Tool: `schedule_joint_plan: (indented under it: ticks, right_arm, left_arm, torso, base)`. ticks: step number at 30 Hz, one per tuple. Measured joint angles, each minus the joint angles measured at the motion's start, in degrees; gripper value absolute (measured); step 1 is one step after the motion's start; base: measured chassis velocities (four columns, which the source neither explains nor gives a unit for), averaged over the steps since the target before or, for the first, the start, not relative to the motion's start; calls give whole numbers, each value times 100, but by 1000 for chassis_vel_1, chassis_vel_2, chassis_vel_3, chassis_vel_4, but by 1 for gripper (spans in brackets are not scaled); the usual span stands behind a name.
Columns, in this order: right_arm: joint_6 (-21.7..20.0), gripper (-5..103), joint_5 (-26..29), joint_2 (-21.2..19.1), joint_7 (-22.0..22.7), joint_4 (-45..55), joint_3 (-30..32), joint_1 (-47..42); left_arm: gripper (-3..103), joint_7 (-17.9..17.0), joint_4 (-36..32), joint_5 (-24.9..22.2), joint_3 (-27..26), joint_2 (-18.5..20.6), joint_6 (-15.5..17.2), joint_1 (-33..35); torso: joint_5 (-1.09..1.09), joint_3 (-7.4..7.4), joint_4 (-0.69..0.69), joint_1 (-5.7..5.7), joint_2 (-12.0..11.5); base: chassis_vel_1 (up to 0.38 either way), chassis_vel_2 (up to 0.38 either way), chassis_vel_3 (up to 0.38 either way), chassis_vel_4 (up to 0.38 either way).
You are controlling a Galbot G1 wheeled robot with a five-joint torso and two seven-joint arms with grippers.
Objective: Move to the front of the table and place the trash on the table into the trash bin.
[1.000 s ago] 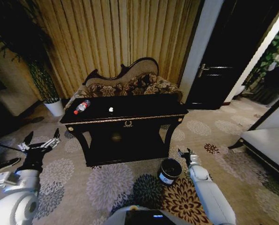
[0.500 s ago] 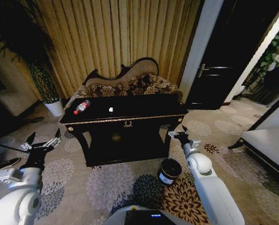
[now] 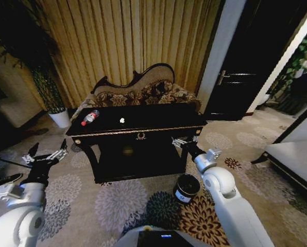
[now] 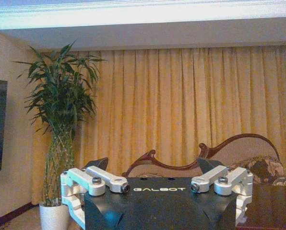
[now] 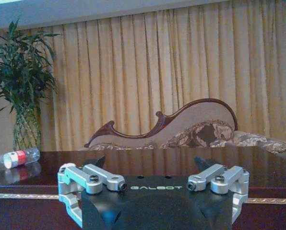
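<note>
You are facing the front of a glossy black carved counter (image 3: 158, 119) with gold edge trim and a gold emblem at the middle of its front rail; a lower shelf is sitting beneath the top. A clear plastic bottle (image 3: 90, 117) with a red label and red cap is lying on its side at the counter's far left corner, and a small crumpled white paper wad (image 3: 122, 120) is resting near it, a little toward the middle of the top. A small round dark trash bin (image 3: 186, 188) with a white label is standing on the patterned carpet (image 3: 117, 200) just in front of the counter's right front leg. Your right gripper (image 3: 184, 142) is hovering in the air just off the counter's right front corner, above and behind the bin, with its jaws spread wide and holding nothing. In the right wrist view the gripper (image 5: 150, 163) is looking level across the dark top, where the bottle (image 5: 14, 158) is lying at the far end. Your left gripper (image 3: 45, 154) is waiting high over the carpet, well apart from the counter's left side, its jaws also spread wide and empty. In the left wrist view that gripper (image 4: 154, 165) is pointing toward gold curtains (image 4: 181, 105) and a tall potted plant (image 4: 59, 139). A curved-back floral sofa (image 3: 143, 90) is standing directly behind the counter.
</note>
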Motion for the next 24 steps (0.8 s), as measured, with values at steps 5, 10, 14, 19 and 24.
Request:
schedule_joint_plan:
  ticks: [5, 10, 14, 19, 24]
  right_arm:
    - [46, 100, -3, -36, 0, -69, 31, 28]
    - [118, 100, -27, -36, 0, -125, 21, 47]
    - [132, 100, -58, -28, 0, -125, 6, 43]
    - [124, 100, -75, -27, 0, -45, -5, 15]
    - [115, 100, -78, -22, 0, 62, -11, -34]
  left_arm:
    - [100, -8, 33, -1, 12, 44, 42, -53]
    - [100, -9, 91, 5, 17, 47, 44, -54]
    - [100, -9, 109, 11, 23, 43, 44, -64]
    - [100, -5, 112, 18, 24, 26, 40, -63]
    - [100, -1, 107, 29, 24, -1, 34, -45]
  torso:
    - [0, 0, 0, 0, 0]
    - [-1, 1, 0, 0, 0]
    - [0, 2, 1, 3, -2]
    - [-1, 1, -1, 3, -2]
    - [0, 1, 1, 2, -2]
  base:
    - [-118, 121, 117, -103]
    - [-182, 185, 188, -185]
    - [-191, 210, 219, -210]
    - [-193, 196, 202, -198]
    - [-154, 180, 158, -159]
